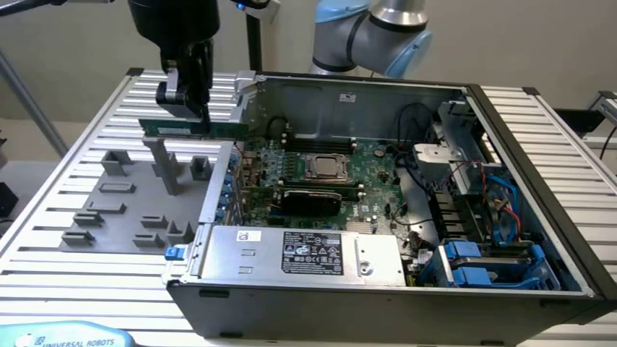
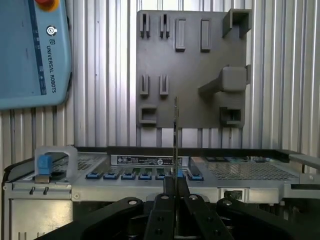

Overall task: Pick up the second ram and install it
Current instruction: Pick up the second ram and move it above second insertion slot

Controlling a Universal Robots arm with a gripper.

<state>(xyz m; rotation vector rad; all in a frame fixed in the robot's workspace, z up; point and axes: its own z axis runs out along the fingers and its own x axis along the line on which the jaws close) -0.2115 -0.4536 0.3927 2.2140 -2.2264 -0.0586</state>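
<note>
Aluminium slatted desk (image 1: 58, 217) carries everything. Open PC case (image 1: 386, 311) sits on it, taking centre and the ext. view's right, w/ green mobo (image 1: 371, 181) flat on its floor and silver PSU (image 1: 299, 253) along the near wall. Grey fixture plate (image 1: 115, 210) (image 2: 192, 75) lies on the desk just beside the case, on the ext. view's left, posts and slots upright. Blue UR pendant (image 1: 68, 338) (image 2: 30, 50) lies at the desk's near edge. Arm (image 1: 371, 36) shows behind the case.

Black jaws hang over the plate, clenched on the 2nd ram (image 1: 217, 130) (image 2: 175, 130) at approx. mid-length. Ram is in the air, long axis level, standing on edge, one end reaching past the case's rear wall, above the case. It's off to the side of the plate's tallest post (image 1: 162, 163), clear of it. Wrist view: ram edge-on, a thin line btwn the two jaws, plate beyond it.
</note>
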